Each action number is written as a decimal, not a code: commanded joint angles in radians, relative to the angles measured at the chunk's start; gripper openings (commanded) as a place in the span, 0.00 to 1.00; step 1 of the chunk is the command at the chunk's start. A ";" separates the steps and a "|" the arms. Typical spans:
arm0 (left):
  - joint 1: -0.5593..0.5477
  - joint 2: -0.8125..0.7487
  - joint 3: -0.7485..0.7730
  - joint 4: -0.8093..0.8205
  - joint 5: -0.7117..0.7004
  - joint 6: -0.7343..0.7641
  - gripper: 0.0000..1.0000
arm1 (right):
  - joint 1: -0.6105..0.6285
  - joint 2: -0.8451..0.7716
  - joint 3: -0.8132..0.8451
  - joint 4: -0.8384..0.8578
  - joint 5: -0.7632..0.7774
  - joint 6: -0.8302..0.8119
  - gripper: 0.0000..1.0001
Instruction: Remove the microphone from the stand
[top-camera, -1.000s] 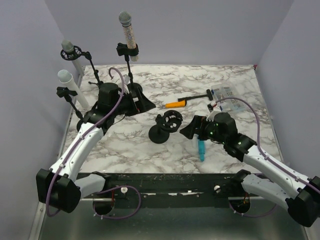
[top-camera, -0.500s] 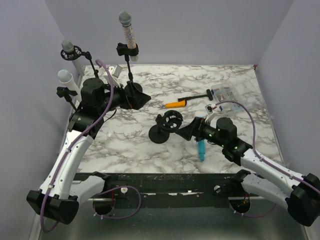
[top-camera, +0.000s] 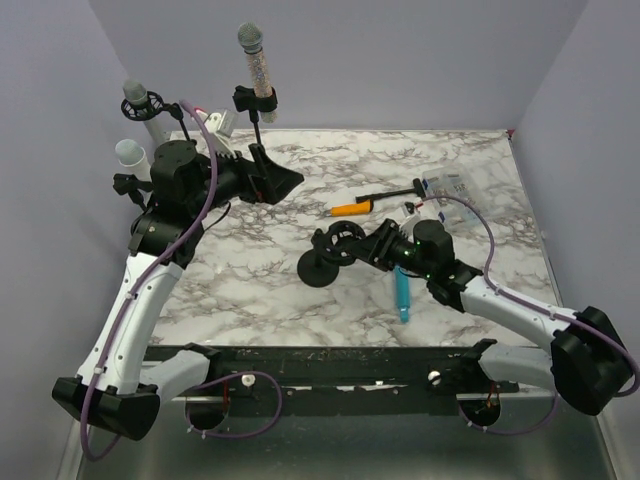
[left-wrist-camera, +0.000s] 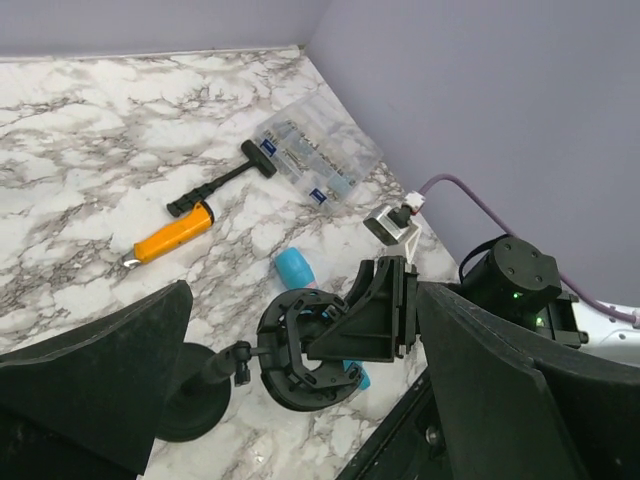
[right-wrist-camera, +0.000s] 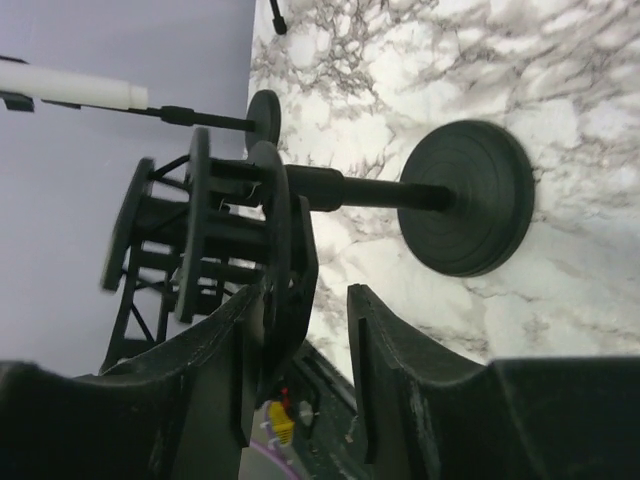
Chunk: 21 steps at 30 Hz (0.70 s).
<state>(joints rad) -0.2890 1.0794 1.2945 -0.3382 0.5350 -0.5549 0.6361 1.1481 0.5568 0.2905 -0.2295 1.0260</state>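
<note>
A blue microphone lies flat on the marble, out of any stand. Beside it stands an empty black stand with a ring mount. My right gripper has its jaws narrowed around the ring's rim. The rim rests against one finger, and a gap shows to the other. My left gripper hangs open and empty above the table's back left. A glittery microphone stands upright in its stand at the back.
Two more microphones, grey-headed and white, sit in stands along the left wall. An orange-handled tool, a black-handled tool and a clear plastic box lie at the back right.
My left arm has lifted and drawn back to the left, its gripper wide open. My right gripper has slid left onto the ring mount, and its jaws have narrowed.
</note>
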 joint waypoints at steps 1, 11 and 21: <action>0.007 -0.037 -0.039 0.001 -0.023 0.078 0.99 | 0.005 0.053 0.004 0.084 -0.059 0.090 0.40; 0.007 -0.103 -0.117 -0.004 -0.137 0.155 0.99 | 0.005 0.125 0.043 0.136 -0.120 0.118 0.19; 0.001 -0.150 -0.172 0.034 -0.217 0.159 0.98 | 0.004 0.245 0.178 0.161 -0.037 0.115 0.03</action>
<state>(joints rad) -0.2882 0.9516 1.1469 -0.3302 0.3847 -0.4145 0.6361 1.3449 0.6491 0.3950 -0.3260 1.1515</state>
